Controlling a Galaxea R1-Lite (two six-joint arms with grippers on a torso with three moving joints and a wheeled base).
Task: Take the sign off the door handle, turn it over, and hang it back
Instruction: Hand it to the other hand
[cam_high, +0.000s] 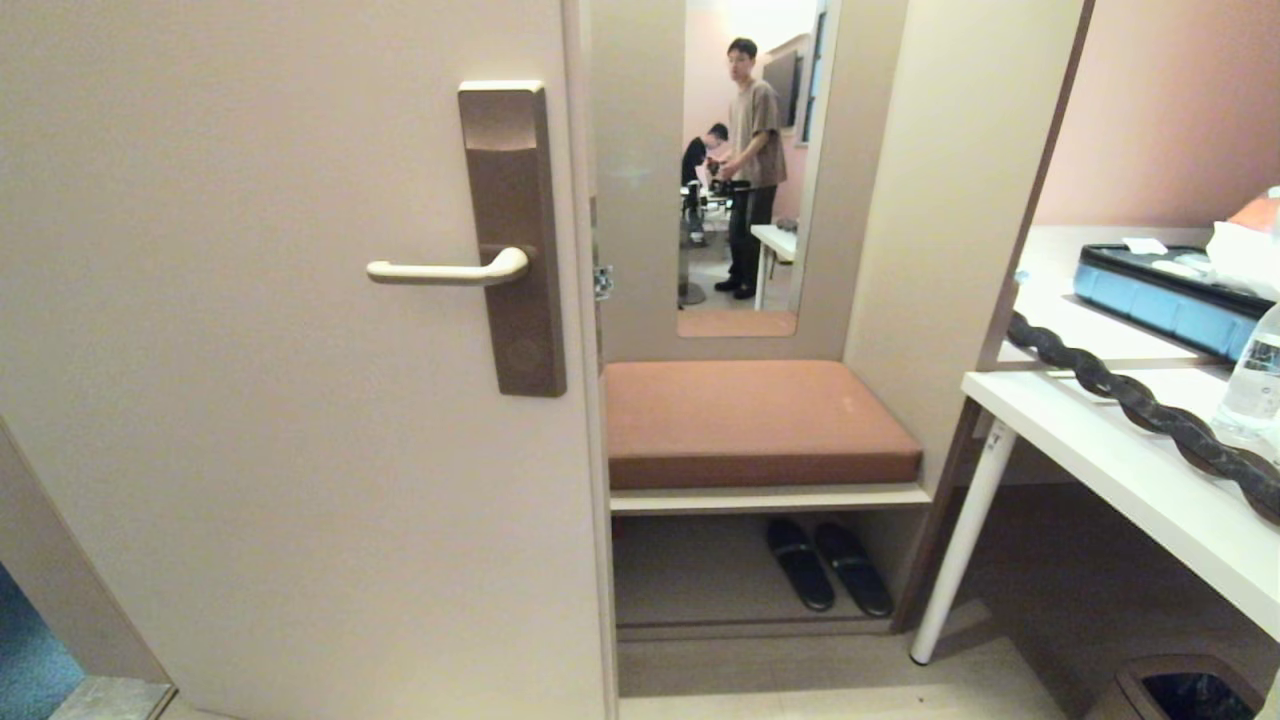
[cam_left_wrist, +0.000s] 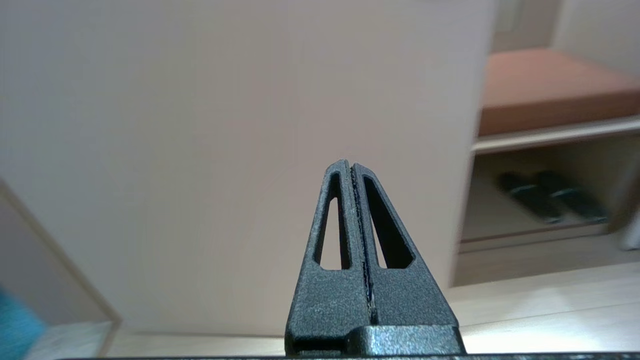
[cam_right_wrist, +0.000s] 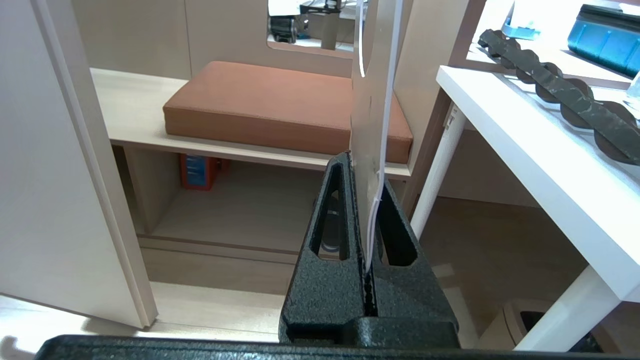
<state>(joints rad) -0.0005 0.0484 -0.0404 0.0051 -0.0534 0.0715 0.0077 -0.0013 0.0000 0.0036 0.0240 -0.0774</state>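
Right wrist view puts the sign (cam_right_wrist: 372, 125) edge-on, pinched in your right gripper (cam_right_wrist: 367, 200), long axis running straight out from the fingertips; its top is cut off and its faces unreadable. The door handle (cam_high: 445, 270) hangs bare, up to the left. Your left gripper (cam_left_wrist: 352, 172) is closed, empty, facing the door (cam_high: 250, 400).

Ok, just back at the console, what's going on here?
The right gripper is shut on the sign, seen edge-on, below the head camera's view. The door handle is bare, so the sign is off and not yet rehung. The left gripper is shut and empty, facing the door.
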